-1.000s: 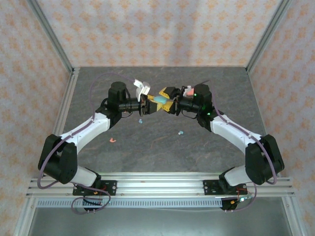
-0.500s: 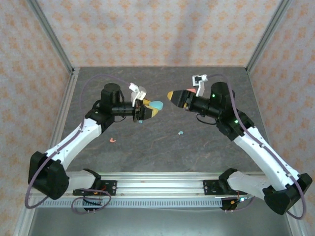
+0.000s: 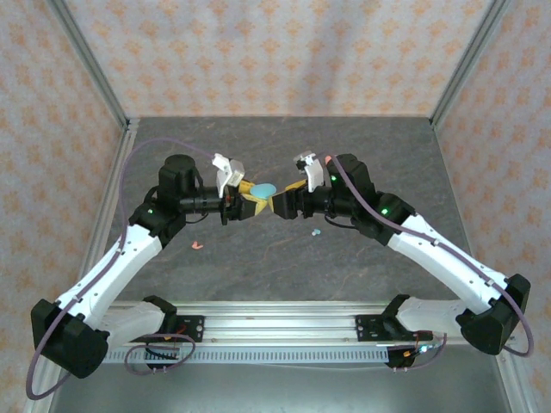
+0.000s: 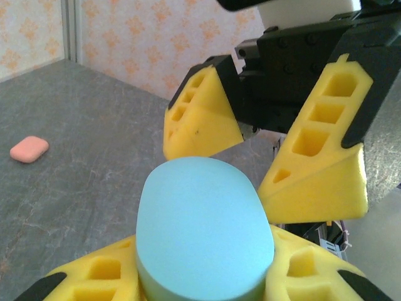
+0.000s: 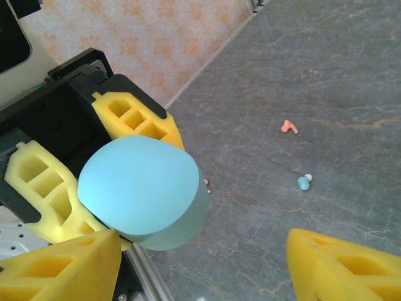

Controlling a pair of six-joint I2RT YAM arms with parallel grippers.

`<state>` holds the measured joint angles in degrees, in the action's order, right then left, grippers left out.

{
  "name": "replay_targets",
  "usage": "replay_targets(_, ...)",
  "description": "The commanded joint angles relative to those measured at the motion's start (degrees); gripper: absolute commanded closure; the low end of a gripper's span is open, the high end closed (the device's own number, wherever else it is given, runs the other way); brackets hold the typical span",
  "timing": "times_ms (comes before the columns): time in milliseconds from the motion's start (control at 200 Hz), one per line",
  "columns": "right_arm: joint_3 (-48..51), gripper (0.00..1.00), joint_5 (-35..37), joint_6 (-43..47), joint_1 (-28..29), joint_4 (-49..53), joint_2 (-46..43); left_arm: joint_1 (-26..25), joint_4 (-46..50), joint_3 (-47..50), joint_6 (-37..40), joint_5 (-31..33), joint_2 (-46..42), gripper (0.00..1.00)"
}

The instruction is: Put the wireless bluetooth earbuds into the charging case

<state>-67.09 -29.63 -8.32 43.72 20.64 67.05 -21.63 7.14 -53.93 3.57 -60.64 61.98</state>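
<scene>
The right claw (image 3: 286, 196) has swung back toward 9 o'clock, its open jaws now just beside the left claw's (image 3: 248, 201) teal charging case (image 3: 263, 188).

Grey stone tbl (image 3: 258, 267), floral walls (image 3: 275, 52)

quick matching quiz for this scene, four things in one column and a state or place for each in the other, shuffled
1 blue case
2 pink case
3 left gripper
4 right gripper

a open, holding nothing
b lying on the table
c shut on a case
d held above the table

Pairs: 1-d, 2-b, 3-c, 4-a
</scene>
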Motion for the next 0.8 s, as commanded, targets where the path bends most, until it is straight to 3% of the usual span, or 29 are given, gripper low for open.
replay_targets(0,-1.25,0.31,4.55,1.92,0.07,-1.61,0.26,0.22,2.24,-0.52,1.77,-1.71,-1.16,1.00)
replay_targets(450,-3.99,0.33,14.66,-1.17,-0.37,1.28,2.80,0.18,4.11,-1.36,2.86,-3.75,-1.33,1.00)
replay_targets(690,-4.38,0.32,12.64,-4.56,-1.09,1.16,3.88,0.18,4.12,-1.00,2.75,-4.75,-1.77,1.00)
replay_targets(796,-3.23,0.32,7.53,-4.35,-1.27,-1.17,3.31,0.18,4.45,-1.01,2.99,-4.81,-1.86,1.00)
